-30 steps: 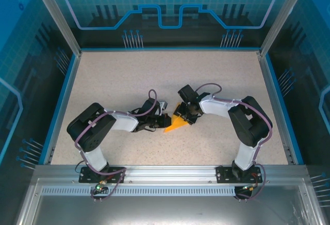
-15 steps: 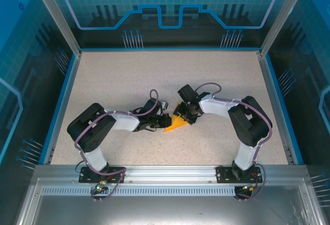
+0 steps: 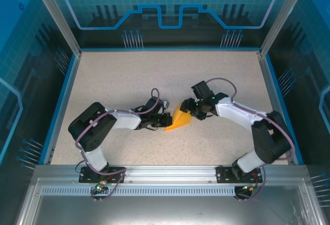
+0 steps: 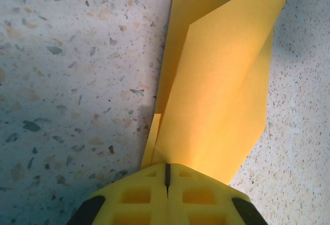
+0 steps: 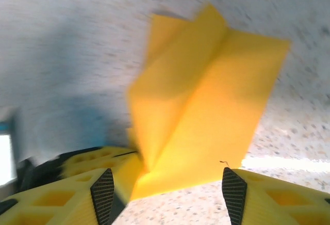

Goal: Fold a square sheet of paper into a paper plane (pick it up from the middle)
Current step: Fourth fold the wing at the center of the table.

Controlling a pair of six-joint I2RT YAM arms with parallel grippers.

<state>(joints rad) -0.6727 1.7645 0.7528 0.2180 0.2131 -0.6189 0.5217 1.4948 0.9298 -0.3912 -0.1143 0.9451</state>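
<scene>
Your left arm (image 3: pixel 124 121) and right arm (image 3: pixel 238 114) share white links and black joint housings, with a purple cable (image 3: pixel 153 91) looping along each and a black base plate (image 3: pixel 98 172) under it. Your left hand (image 4: pixel 166 168) and right hand (image 5: pixel 165 186) have yellow fingers (image 5: pixel 56 200) with moulded square pockets and black textured pads (image 5: pixel 102 196).

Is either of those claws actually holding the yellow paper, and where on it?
The left gripper is shut on the paper plane, pinching its narrow pointed end. The right gripper stands open by the wide end, not clamping it.
</scene>
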